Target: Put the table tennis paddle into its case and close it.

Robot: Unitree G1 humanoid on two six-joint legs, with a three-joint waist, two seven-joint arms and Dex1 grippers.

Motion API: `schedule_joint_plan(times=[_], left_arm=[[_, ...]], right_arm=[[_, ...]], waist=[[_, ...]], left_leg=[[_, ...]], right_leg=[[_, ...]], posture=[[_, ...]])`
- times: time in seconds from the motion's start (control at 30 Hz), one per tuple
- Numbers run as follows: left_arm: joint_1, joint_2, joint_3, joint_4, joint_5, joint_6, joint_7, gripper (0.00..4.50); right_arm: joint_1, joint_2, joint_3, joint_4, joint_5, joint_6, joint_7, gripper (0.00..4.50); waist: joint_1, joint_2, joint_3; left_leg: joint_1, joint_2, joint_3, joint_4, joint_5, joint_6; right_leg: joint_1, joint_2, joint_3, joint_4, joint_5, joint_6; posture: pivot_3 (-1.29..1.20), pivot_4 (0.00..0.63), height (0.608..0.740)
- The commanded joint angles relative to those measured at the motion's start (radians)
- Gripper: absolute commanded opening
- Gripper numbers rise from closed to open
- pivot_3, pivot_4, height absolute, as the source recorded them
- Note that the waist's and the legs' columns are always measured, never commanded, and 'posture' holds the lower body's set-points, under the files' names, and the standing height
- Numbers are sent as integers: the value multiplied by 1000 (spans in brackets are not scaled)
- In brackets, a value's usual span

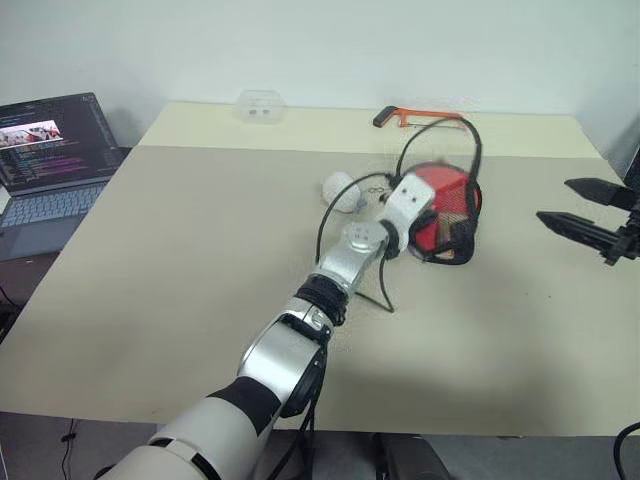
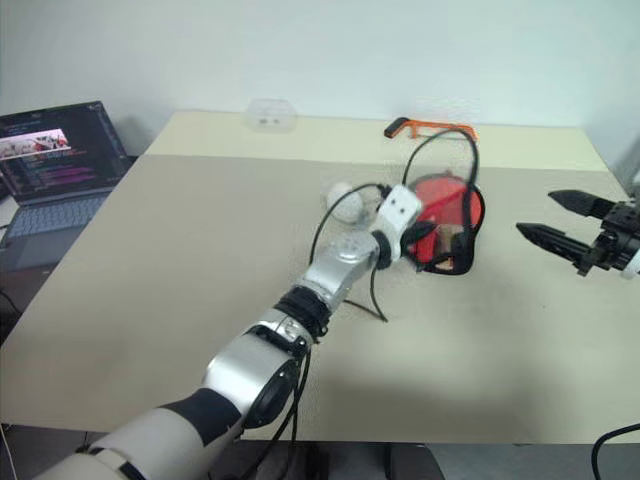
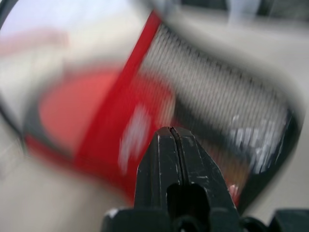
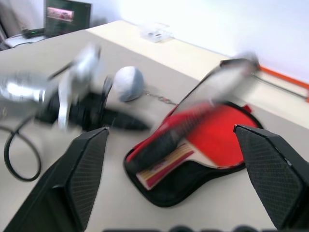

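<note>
- One beige table [image 1: 180,300]; one open laptop [image 1: 50,160] off its left edge, white wall behind.
- Left gripper [image 4: 123,123], fingers pressed together, holding nothing, beside the open red-and-black fabric case [image 4: 193,159].
- One red-faced, wooden-handled paddle [image 4: 212,137] lies inside the case.
- Right gripper [image 1: 590,212], fingers spread, hovers right.
- One orange hacksaw [image 1: 425,116] at the far edge.

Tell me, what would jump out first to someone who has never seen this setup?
The red table tennis paddle lying inside its open case near the middle of the table, the flap half raised. The left gripper, shut, reaches at that flap, while the right gripper hangs open off to the case's right. A white plush charm lies beside the case.
</note>
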Motion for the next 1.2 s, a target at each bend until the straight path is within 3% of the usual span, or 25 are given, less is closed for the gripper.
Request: schedule_joint_plan(times=[0.03, 0.17, 0.3, 0.47, 0.57, 0.67, 0.83, 1.2], left_arm=[[-37, -99, 4, -1, 16, -74, 18, 17], [-38, -20, 64, -98, -45, -109, -69, 17], [41, 119, 114, -472, -214, 47, -361, 17], [236, 500, 157, -1008, -449, 454, -654, 17], [392, 751, 236, -1156, -532, 585, -755, 17], [510, 885, 313, -1237, -600, 648, -790, 17], [631, 956, 431, -1360, -727, 759, -748, 17], [800, 1038, 501, -1474, -793, 830, -690, 17]], right_arm=[[-6, -24, -39, -55, 34, 10, -12, 4500], [-6, -21, -24, -76, 55, 25, -2, 4500], [-12, -8, 40, -94, 57, 52, -11, 4500], [-93, 66, 171, 19, -40, 159, -223, 4500], [-148, 146, 164, 58, -4, 239, -310, 4500], [-237, 209, 119, 128, 51, 375, -397, 4500], [-438, 286, 21, 397, 50, 523, -606, 4500], [-551, 348, -56, 659, 23, 555, -769, 4500]], waist=[[5, 0, 0], [10, 0, 0], [4, 1, 0], [-34, 5, -2], [-38, 5, -2], [-43, 5, -1], [-27, 0, 0], [-27, 0, 0]], left_leg=[[0, 0, 0, 0, 0, 0], [-1, 0, 0, 1, 0, 0], [-2, 0, 2, 1, 0, 0], [5, 5, 3, 0, 0, -1], [9, 5, 3, 0, 1, -2], [9, 6, 2, 2, 1, -2], [10, 4, 0, 4, 1, 0], [7, 3, 2, 0, 0, -1]], right_leg=[[0, 0, 0, 0, 0, 0], [0, -1, -2, -1, 1, 1], [-1, -1, -2, -1, 1, 1], [0, 3, 4, 3, 0, 0], [1, 3, 4, 9, 0, -1], [2, 1, 4, 12, -1, -1], [5, -5, 1, 12, 0, 0], [2, -2, 4, 6, -1, 0]], posture=[[0, 150, 740], [0, 150, 740], [0, 150, 740], [0, 150, 740], [0, 150, 740], [0, 150, 740], [0, 150, 740], [0, 150, 740]])
